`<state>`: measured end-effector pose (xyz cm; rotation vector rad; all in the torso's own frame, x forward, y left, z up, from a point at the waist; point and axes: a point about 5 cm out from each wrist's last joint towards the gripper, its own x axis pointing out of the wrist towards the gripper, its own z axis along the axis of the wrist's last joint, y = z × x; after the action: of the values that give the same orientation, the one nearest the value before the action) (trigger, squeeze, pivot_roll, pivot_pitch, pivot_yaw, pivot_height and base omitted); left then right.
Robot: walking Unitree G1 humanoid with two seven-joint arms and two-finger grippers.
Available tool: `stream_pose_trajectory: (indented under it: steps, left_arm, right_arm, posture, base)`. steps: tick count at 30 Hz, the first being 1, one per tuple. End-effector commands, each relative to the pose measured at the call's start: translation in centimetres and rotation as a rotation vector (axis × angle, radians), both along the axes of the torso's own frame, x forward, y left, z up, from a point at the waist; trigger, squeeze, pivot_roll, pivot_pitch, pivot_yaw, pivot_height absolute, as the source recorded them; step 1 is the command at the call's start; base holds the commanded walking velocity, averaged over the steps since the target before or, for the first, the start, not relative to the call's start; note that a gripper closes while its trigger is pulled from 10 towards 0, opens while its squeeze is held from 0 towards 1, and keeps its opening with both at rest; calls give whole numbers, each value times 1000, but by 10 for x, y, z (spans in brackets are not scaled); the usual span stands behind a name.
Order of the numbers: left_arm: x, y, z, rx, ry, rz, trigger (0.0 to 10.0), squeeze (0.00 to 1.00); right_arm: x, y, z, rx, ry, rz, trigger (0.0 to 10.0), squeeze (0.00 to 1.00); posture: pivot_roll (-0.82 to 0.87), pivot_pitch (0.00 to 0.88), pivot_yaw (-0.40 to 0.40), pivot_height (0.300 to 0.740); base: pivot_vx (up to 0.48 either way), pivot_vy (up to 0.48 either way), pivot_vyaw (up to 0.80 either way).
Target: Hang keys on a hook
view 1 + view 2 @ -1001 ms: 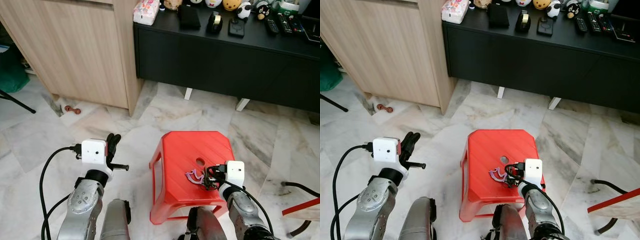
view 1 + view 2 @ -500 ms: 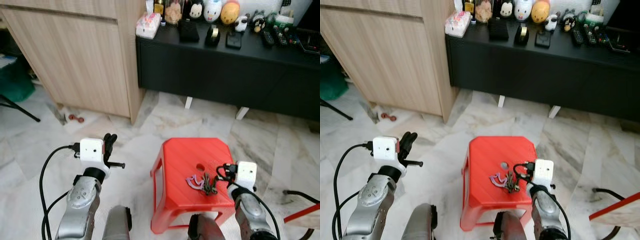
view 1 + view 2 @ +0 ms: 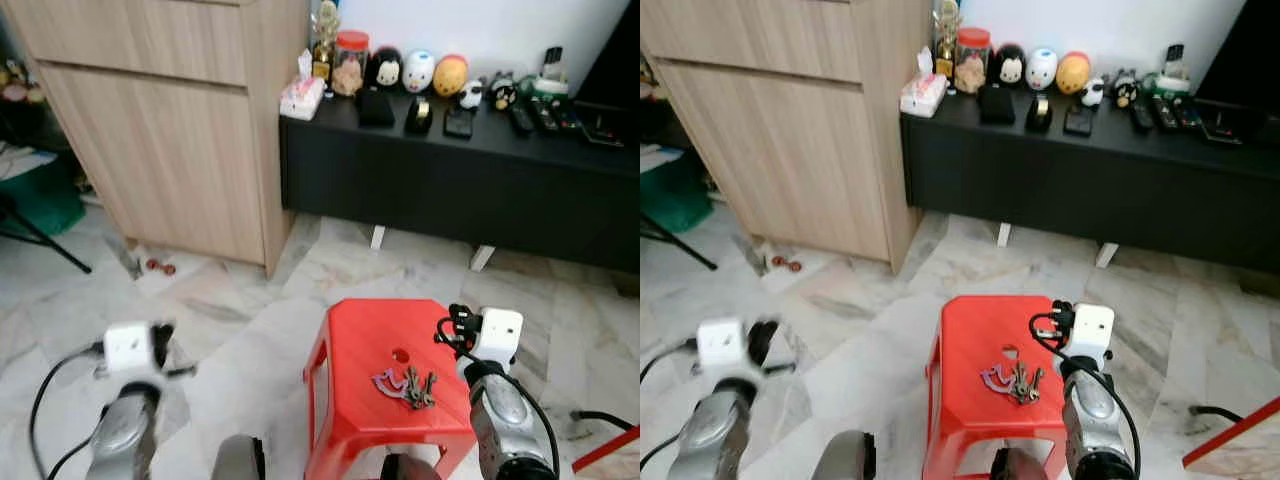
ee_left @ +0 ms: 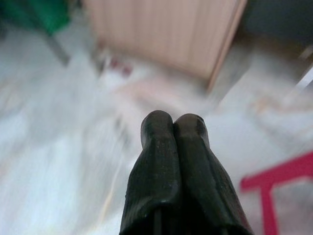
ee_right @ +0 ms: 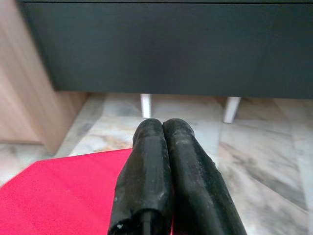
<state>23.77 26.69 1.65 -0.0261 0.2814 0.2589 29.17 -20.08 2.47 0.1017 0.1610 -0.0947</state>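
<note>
A bunch of keys (image 3: pixel 405 385) with a purple tag lies on the near right part of a red plastic stool (image 3: pixel 365 330). My right gripper (image 3: pixel 452 323) is shut and empty. It hovers just above the stool's right edge, behind and to the right of the keys, without touching them. In the right wrist view the shut fingers (image 5: pixel 146 147) point over the stool top toward the black console. My left gripper (image 3: pixel 162 338), blurred, is low at the left over the marble floor. It is shut on nothing in the left wrist view (image 4: pixel 173 119).
A wooden cabinet (image 3: pixel 170 130) stands at the back left. A long black console (image 3: pixel 450 190) at the back carries toys, jars and remotes. A small red object (image 3: pixel 158 267) lies on the floor by the cabinet. A red-edged item (image 3: pixel 610 445) pokes in at the right.
The camera has tilted up, showing more of the wall and console top. My right gripper has drawn back from the keys, which stay on the stool. My left arm has swung left and down.
</note>
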Motion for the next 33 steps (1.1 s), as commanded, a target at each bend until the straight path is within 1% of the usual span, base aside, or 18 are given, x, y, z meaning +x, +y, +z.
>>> stream_pose_trajectory:
  steps: [1,2,3,4,5,6,7,8,12,16,26,28,31,32,33]
  left_arm:
    - [-8,-1,-12,-13,49,5,10000,0]
    - [-19,0,-26,-39,110,22,10000,0]
    - [-32,0,-42,-65,197,30,10000,0]
    - [-32,0,-42,-65,197,30,10000,0]
    - [-47,-4,-58,-86,284,31,10000,0]
    - [-57,-9,-67,-88,340,19,10000,0]
    - [-57,-9,-67,-88,340,19,10000,0]
    - [-63,-11,-73,-88,364,15,10000,0]
    - [-77,-15,-84,-104,420,21,10000,0]
    - [-81,-18,-88,-104,441,2,10000,0]
    - [-84,-21,-92,-115,463,-8,10000,0]
    - [-85,-21,-93,-120,469,-9,10000,0]
    - [-88,-22,-95,-123,483,-13,10000,0]
    - [-88,-22,-95,-123,483,-13,10000,0]
    - [-90,-22,-96,-124,490,-13,10000,0]
  right_arm:
    - [1,-4,2,0,-1,-20,10000,0]
    - [1,-4,3,4,-5,-22,10000,0]
    - [2,-4,4,9,-10,-26,10000,0]
    - [2,-4,4,9,-10,-26,10000,0]
    - [3,-2,4,14,-12,-26,10000,0]
    - [3,0,4,12,-9,-14,10000,0]
    - [3,0,4,12,-9,-14,10000,0]
    - [3,1,3,9,-5,-8,10000,0]
    - [2,0,2,11,-3,-14,10000,0]
    - [1,1,2,11,-1,-12,10000,0]
    - [4,2,5,10,-18,-28,10000,0]
    - [5,2,6,12,-22,-30,10000,0]
    - [5,3,6,12,-28,-35,10000,0]
    - [5,3,6,12,-28,-35,10000,0]
    - [5,3,7,10,-28,-35,10000,0]
  posture:
    - [203,0,-80,617]
    - [205,0,-80,617]
    - [201,0,-78,617]
    - [201,0,-78,617]
    - [198,0,-79,617]
    - [199,0,-80,617]
    - [199,0,-80,617]
    - [201,0,-81,617]
    - [202,0,-84,617]
    - [201,0,-81,617]
    - [197,0,-72,617]
    - [197,0,-72,625]
    - [198,0,-71,652]
    - [198,0,-71,652]
    - [199,0,-70,662]
  base:
    - [0,0,0]
    - [0,0,0]
    - [0,0,0]
    - [0,0,0]
    - [0,0,0]
    - [0,0,0]
    - [0,0,0]
    - [0,0,0]
    - [0,0,0]
    - [0,0,0]
    - [-265,0,0]
    - [-266,0,0]
    - [-265,0,0]
    - [-266,0,0]
    - [-244,0,0]
